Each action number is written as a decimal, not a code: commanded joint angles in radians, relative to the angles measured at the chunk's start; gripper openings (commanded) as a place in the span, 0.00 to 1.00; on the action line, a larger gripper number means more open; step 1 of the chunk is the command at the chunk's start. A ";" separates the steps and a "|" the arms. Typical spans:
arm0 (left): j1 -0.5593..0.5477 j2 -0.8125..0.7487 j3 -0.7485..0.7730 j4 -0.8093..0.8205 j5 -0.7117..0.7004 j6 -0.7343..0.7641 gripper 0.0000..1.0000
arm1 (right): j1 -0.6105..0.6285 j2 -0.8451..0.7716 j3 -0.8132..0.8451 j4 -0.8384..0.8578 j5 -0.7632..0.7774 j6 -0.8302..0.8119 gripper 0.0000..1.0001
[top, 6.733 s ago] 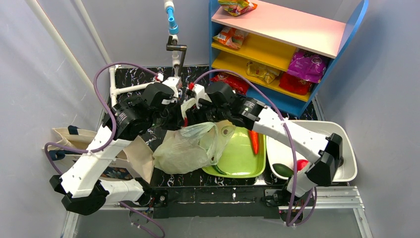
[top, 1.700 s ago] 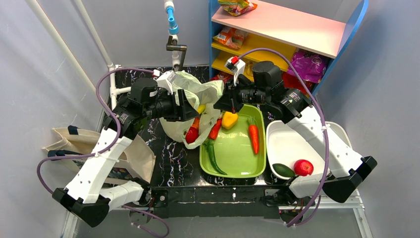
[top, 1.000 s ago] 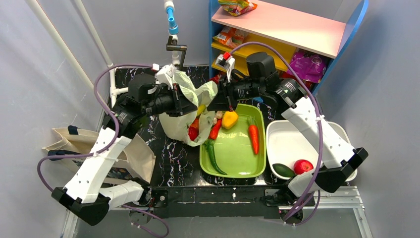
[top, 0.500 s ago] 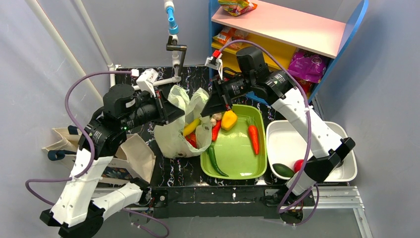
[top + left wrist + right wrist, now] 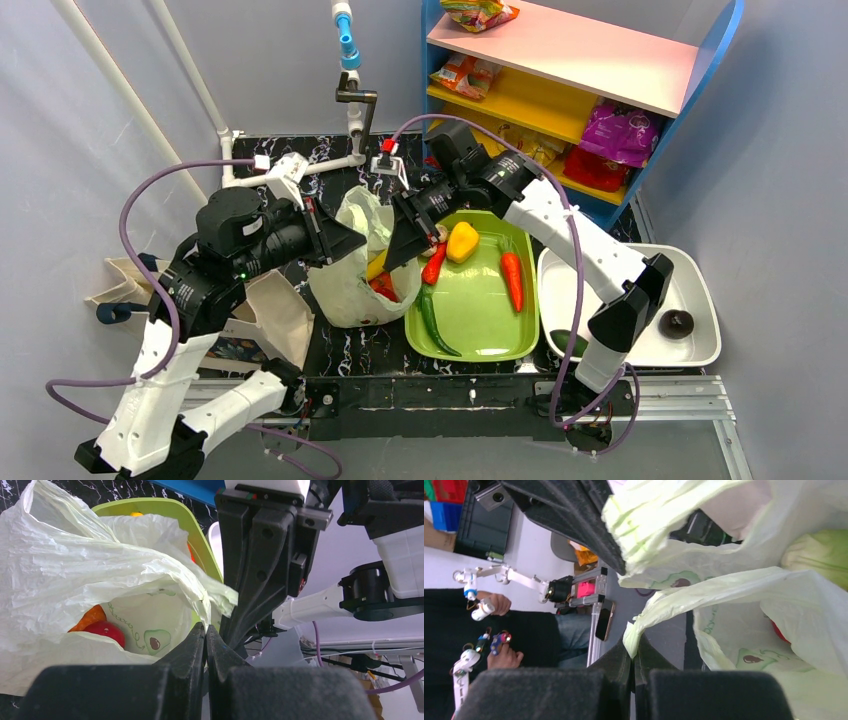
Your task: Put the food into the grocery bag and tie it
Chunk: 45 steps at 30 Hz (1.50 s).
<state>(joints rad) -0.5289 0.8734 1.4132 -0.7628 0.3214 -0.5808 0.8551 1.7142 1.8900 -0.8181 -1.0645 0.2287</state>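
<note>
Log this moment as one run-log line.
left end effector: shut on grocery bag | right end effector: shut on grocery bag | tie: not yet done

Table [image 5: 338, 345]: black top, white-veined marble pattern. Grocery bag [image 5: 345, 285], pale green, crinkled, stands upright left of centre. Green tray [image 5: 480, 325] just right of bag, touching it. White tub [image 5: 702, 292] right of tray, side by side, at near right. Beige tote [image 5: 275, 320] slumps over left edge. Blue shelf unit [image 5: 590, 207] far right; white pipe frame [image 5: 240, 180] far left
</note>
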 commanded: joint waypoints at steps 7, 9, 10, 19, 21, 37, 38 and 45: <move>-0.005 -0.017 0.030 -0.030 0.047 0.000 0.04 | 0.062 0.038 0.026 0.043 -0.107 0.010 0.01; -0.005 -0.019 0.035 -0.046 0.069 0.010 0.05 | 0.069 0.047 0.031 0.048 -0.106 0.017 0.01; -0.005 -0.020 0.035 -0.049 0.082 0.013 0.06 | 0.072 0.051 0.033 0.049 -0.105 0.017 0.01; -0.005 -0.045 0.027 -0.107 0.136 0.037 0.19 | 0.084 0.076 0.046 0.065 -0.107 0.027 0.01; -0.005 -0.041 0.045 -0.155 0.119 0.063 0.37 | 0.085 0.077 0.047 0.068 -0.106 0.028 0.01; -0.005 -0.075 0.107 -0.308 -0.114 0.353 0.66 | 0.099 0.076 0.038 0.046 -0.095 0.015 0.01; -0.005 -0.083 0.099 -0.287 -0.113 0.378 0.66 | 0.100 0.075 0.036 0.042 -0.095 0.010 0.01; -0.005 -0.193 -0.057 -0.074 -0.089 0.651 0.47 | 0.099 0.074 0.033 0.031 -0.097 0.000 0.01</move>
<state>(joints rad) -0.5308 0.7513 1.4342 -0.9802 0.2314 -0.1352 0.9497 1.7885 1.8908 -0.7860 -1.1366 0.2466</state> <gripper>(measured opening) 0.598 0.029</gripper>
